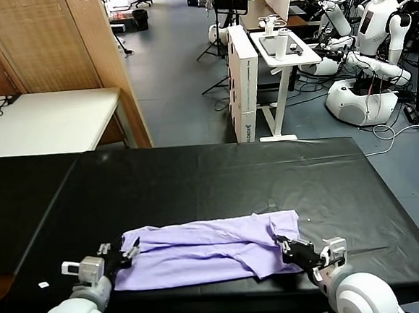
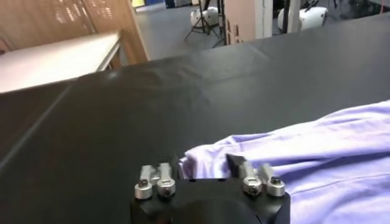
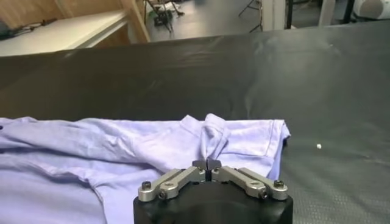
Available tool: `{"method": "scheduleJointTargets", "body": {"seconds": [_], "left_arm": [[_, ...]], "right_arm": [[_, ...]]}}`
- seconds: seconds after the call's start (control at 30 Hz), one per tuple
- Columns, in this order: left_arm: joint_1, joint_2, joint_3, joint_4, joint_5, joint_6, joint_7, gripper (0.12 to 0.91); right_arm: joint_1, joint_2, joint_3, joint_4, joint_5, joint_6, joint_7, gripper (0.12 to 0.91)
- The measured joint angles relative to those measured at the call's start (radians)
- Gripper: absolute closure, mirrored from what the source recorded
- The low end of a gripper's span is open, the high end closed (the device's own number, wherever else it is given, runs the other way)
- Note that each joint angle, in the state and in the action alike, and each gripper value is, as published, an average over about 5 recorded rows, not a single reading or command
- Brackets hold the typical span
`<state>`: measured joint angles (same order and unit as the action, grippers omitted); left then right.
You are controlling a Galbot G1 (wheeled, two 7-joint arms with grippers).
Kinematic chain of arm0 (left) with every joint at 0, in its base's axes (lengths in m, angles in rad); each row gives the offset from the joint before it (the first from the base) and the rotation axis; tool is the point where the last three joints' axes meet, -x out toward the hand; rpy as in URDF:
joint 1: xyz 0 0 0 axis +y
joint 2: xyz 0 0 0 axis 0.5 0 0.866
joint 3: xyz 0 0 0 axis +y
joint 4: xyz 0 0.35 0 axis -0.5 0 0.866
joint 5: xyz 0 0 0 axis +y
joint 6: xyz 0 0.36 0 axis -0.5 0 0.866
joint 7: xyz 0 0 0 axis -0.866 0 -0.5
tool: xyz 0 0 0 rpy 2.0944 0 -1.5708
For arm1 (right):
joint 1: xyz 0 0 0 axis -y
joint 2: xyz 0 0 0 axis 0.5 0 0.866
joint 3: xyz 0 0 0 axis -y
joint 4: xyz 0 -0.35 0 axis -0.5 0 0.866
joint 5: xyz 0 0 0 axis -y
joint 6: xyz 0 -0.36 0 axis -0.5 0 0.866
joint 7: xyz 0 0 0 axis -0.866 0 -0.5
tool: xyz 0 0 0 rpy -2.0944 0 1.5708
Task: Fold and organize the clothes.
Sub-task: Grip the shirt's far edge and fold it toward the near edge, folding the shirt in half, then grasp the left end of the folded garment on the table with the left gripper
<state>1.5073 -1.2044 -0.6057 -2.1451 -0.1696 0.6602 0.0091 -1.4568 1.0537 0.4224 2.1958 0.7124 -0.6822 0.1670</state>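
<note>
- Nearest the head camera, two rounded white robot arms are reaching in from the near edge, each ending in a black claw.
- Lying crumpled and roughly folded into a long band, the light lavender short-sleeved cotton T-shirt [image 1: 202, 251] is stretching across the near part of the black-covered desk [image 1: 218, 177], between the two claws.
- At the shirt's left end, the left claw [image 1: 123, 255] is sitting low over the desk with its fingers [image 2: 244, 173] spread apart; the shirt's corner is lying between them, and the fingers are not closing on it.
- At the shirt's right end, the right claw [image 1: 289, 248] is sitting over the cloth with its fingertips pressed together; whether any fabric is pinched between them cannot be told.
- Beyond the desk, a white table [image 1: 47, 122] is standing at the left beside a wooden folding screen [image 1: 48, 42].
- Farther back, a white rolling stand [image 1: 283, 53] and several white robots [image 1: 374, 35] are standing on the grey floor.
</note>
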Motion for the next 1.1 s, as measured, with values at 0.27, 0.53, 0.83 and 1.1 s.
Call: {"method": "scheduleJointTargets", "body": {"seconds": [0.27,0.53,0.83,1.1], "left_arm": [[0.029,-0.013,-0.027,-0.03,-0.037,0.057,-0.003,0.124],[0.041,-0.053,-0.035,-0.031,-0.186,0.077,-0.063,0.123],[0.038,-0.082,-0.066,-0.013,-0.315,0.077,-0.099,0.123],[0.033,-0.086,-0.079,-0.001,-0.406,0.077,-0.115,0.123]], "right_arm": [[-0.003,0.008,0.017,0.03,-0.002,0.024,-0.005,0.343],[-0.023,0.018,0.038,0.081,-0.002,0.045,-0.006,0.122],[-0.041,0.028,0.047,0.124,-0.002,0.053,-0.005,0.118],[-0.051,0.029,0.054,0.133,-0.002,0.053,-0.002,0.118]]}}
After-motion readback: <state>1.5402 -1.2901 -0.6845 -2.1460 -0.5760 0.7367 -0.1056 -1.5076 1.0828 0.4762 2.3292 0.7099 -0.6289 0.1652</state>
